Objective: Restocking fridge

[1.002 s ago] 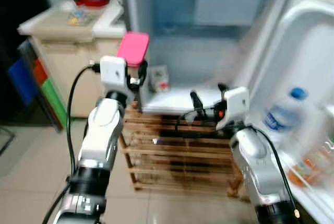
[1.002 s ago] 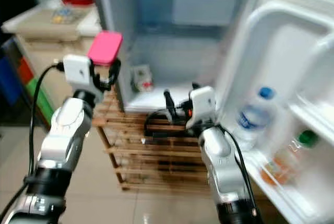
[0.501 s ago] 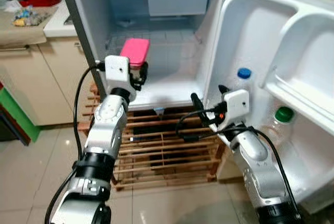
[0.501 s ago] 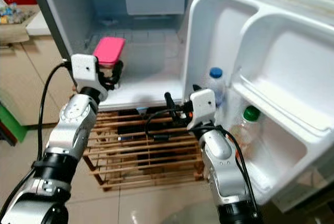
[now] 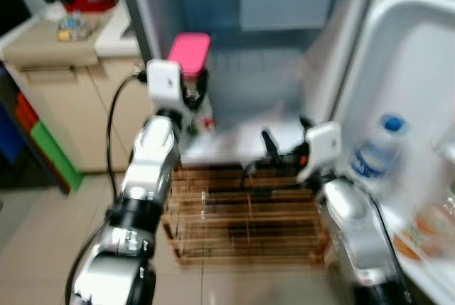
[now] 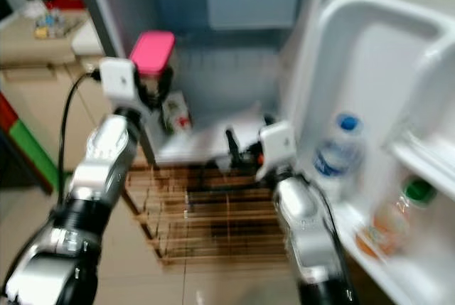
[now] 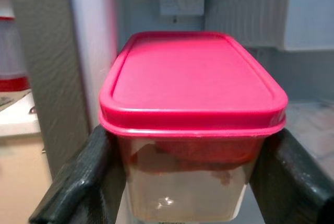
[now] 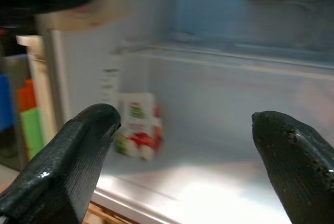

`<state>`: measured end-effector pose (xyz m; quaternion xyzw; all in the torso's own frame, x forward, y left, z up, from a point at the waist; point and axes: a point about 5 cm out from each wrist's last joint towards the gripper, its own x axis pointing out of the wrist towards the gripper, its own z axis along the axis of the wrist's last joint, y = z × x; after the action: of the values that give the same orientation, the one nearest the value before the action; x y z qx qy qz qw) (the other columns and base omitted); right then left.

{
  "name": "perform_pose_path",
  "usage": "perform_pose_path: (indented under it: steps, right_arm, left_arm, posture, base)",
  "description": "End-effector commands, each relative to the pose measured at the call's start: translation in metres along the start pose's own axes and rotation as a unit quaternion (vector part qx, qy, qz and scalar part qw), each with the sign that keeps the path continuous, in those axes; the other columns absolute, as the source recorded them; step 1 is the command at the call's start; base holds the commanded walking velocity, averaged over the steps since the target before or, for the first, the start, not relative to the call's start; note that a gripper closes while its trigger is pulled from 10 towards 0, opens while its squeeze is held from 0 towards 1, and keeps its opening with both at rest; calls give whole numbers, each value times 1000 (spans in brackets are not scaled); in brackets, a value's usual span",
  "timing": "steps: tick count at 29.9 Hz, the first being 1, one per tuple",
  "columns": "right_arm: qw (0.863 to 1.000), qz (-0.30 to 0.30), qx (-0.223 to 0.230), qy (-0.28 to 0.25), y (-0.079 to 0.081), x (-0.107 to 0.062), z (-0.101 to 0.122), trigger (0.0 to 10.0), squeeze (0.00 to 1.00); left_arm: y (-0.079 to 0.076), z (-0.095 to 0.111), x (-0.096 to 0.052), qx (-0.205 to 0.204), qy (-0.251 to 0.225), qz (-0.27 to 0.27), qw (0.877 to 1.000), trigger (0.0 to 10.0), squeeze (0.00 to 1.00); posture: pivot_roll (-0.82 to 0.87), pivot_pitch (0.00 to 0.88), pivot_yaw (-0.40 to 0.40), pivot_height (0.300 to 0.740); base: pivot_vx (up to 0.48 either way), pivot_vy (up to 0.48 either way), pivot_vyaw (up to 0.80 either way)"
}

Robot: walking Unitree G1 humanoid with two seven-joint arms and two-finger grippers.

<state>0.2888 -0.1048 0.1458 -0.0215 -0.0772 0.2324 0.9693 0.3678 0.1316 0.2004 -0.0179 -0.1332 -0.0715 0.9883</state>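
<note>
Left gripper (image 7: 182,182) raised, clamped; right gripper (image 8: 188,145) seemingly spread.

The left claw (image 7: 190,182) grips a clear plastic food container (image 7: 188,192) with a pink lid (image 7: 190,78), one black finger (image 7: 83,182) pressed against each side. Reddish-brown food shows through its wall. Beyond the claw lies the open fridge interior (image 7: 250,20), with a white control box (image 7: 181,0) on its back wall.

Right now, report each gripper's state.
Left gripper: shut on the pink-lidded container.
Right gripper: open, holding nothing, facing the fridge shelf.
</note>
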Motion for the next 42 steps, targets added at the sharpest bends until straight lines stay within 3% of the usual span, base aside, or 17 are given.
perform_pose_path:
  steps: [1,8,15,21,27,33,38,42]
  right_arm:
    - [1000,18,7,-2,0,-5,5,10000,39]
    - [999,33,9,7,1,-5,4,10000,39]
    - [999,36,9,12,4,-6,3,10000,39]
    - [999,32,9,11,9,-10,4,10000,39]
    - [1000,21,16,12,15,-18,4,10000,39]
    - [999,17,20,20,20,-27,4,10000,39]
    - [999,16,21,21,22,-29,4,10000,35]
    - [999,21,20,27,26,-34,5,10000,35]
  left_arm:
    - [-7,6,-1,0,-21,1,1000,10000,0]
    - [-7,3,6,20,-4,-6,1000,10000,0]
    - [-5,3,23,9,19,8,1000,10000,0]
    - [-23,10,39,6,20,0,1000,10000,0]
    - [-30,10,47,-14,32,14,999,10000,0]
    - [-38,18,52,-14,15,25,999,10000,0]
    - [-38,20,53,-12,10,27,1000,10000,0]
    - [-36,33,57,-11,-11,41,999,10000,0]
  posture:
    - [-169,0,43,740]
    - [-169,0,42,740]
    - [-174,0,53,740]
    - [-198,0,84,740]
    - [-209,0,105,740]
    - [-223,25,125,740]
    - [-224,31,126,740]
    - [-230,52,128,740]
  base:
    - [0,0,0]
    - [0,0,0]
    - [0,0,0]
    - [0,0,0]
    - [0,-144,0]
    - [209,-409,0]
    - [338,-320,0]
    - [0,0,0]
